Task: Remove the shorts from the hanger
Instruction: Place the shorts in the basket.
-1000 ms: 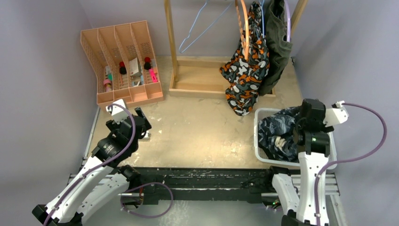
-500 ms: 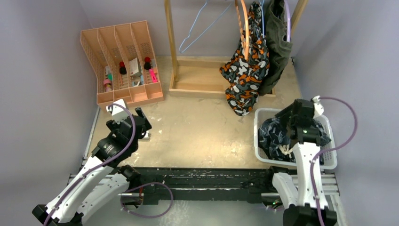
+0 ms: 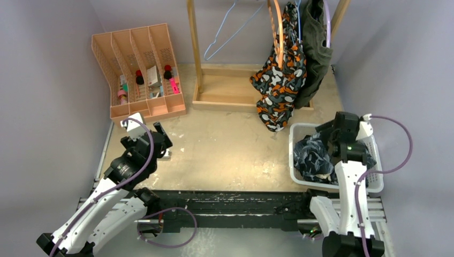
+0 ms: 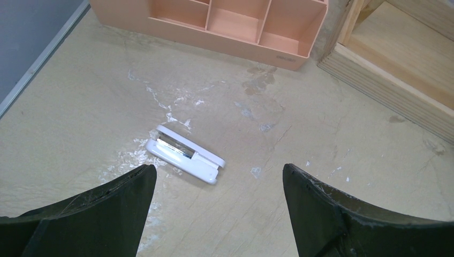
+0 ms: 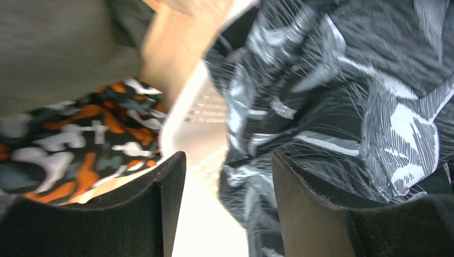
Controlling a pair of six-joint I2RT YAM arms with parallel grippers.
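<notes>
Beige tabletop (image 4: 300,134) lies under wide-open empty left fingers (image 4: 91,214); right fingers (image 5: 316,214), parted and empty, overhang patterned shorts (image 5: 348,96).

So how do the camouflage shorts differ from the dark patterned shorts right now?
The camouflage shorts hang draped from the wooden rack, while the dark patterned shorts lie bunched in the white basket. The camouflage shorts have orange, white and black blotches, whereas the dark patterned shorts are blue-grey with pale, leaf-like streaks. Both are soft printed fabric.
</notes>
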